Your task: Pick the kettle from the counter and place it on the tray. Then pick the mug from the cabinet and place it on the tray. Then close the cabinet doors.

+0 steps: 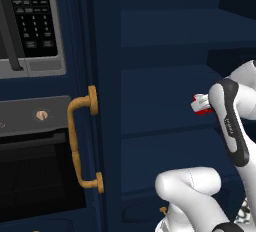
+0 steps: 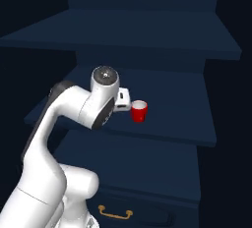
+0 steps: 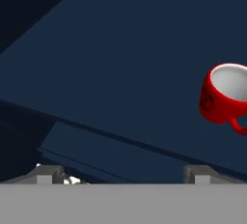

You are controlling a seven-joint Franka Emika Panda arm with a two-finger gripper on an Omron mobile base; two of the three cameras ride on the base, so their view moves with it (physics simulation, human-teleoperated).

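The red mug (image 2: 139, 111) stands upright on a shelf (image 2: 187, 124) inside the open blue cabinet (image 1: 150, 51); in the hand view it sits off at about 3 o'clock, so the hand is not lined up with it yet. The gripper (image 3: 120, 174) is wide open and holds nothing, with its two tips far apart; I think it is open like that so the mug can fit between them. One cabinet door (image 1: 92, 136) stands open at 9 o'clock in the left base view, beside the black oven (image 1: 35, 146); it has to be open so the arm can reach in.
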